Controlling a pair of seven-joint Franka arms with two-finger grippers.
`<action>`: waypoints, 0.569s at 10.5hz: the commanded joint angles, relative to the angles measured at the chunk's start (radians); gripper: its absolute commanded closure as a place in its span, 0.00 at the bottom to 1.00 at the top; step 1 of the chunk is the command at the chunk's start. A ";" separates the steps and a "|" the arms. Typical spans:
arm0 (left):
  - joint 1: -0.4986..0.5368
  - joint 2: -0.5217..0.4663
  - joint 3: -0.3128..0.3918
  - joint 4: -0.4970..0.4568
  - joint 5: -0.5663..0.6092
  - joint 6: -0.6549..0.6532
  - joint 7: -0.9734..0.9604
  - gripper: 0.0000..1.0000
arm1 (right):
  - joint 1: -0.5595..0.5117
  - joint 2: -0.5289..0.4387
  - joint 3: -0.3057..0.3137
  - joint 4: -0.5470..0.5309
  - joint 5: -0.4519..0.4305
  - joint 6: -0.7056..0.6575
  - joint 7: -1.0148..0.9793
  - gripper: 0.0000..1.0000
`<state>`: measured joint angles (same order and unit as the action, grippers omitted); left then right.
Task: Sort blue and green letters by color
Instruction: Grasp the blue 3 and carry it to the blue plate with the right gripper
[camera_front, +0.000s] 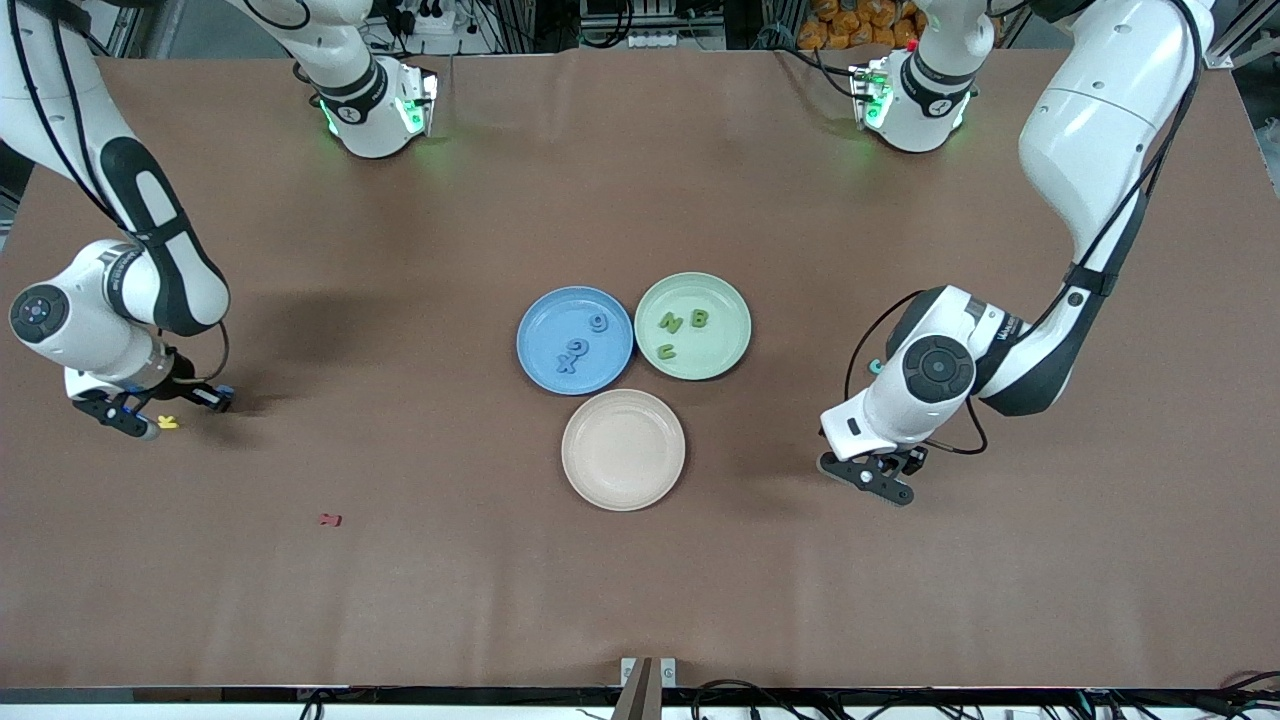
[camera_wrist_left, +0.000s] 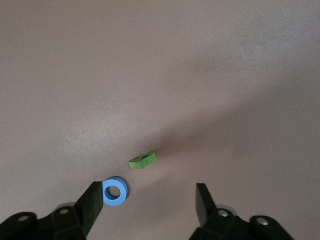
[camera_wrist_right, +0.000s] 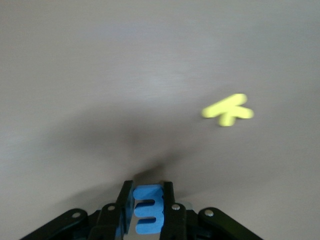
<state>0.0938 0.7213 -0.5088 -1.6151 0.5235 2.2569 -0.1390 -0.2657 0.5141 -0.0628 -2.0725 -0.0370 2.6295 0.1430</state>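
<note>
Low over the table at the right arm's end, my right gripper (camera_front: 218, 397) (camera_wrist_right: 147, 192) is shut on a blue letter (camera_wrist_right: 148, 210) that stands upright between its fingers. At the left arm's end, my left gripper (camera_front: 880, 482) (camera_wrist_left: 148, 195) hangs open some way above the table. A blue ring-shaped letter (camera_wrist_left: 115, 192) lies flat on the table below its jaws, seen right beside one finger (camera_wrist_left: 91, 202). A green letter (camera_wrist_left: 143, 160) lies a little ahead of the fingertips. Three blue letters (camera_front: 578, 346) rest in the blue plate (camera_front: 540, 360), and three green letters (camera_front: 683, 328) in the green plate (camera_front: 722, 352).
A pale pink plate (camera_front: 623, 449) sits nearer the front camera than the two coloured plates. A yellow K-shaped letter (camera_front: 168, 422) (camera_wrist_right: 227, 110) lies on the table by my right gripper. A small dark red letter (camera_front: 330, 519) lies nearer the front edge.
</note>
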 joint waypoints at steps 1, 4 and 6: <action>0.003 0.013 0.007 0.020 -0.008 0.000 0.049 0.19 | 0.054 -0.086 0.046 0.026 0.016 -0.160 0.009 1.00; -0.003 0.062 0.007 0.075 -0.016 0.010 0.024 0.27 | 0.164 -0.108 0.070 0.025 0.017 -0.161 0.075 1.00; -0.005 0.078 0.009 0.086 -0.019 0.010 -0.118 0.37 | 0.274 -0.123 0.075 0.020 0.016 -0.161 0.121 1.00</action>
<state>0.0961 0.7663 -0.5026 -1.5700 0.5208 2.2657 -0.1398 -0.0911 0.4256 0.0096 -2.0327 -0.0324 2.4769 0.2178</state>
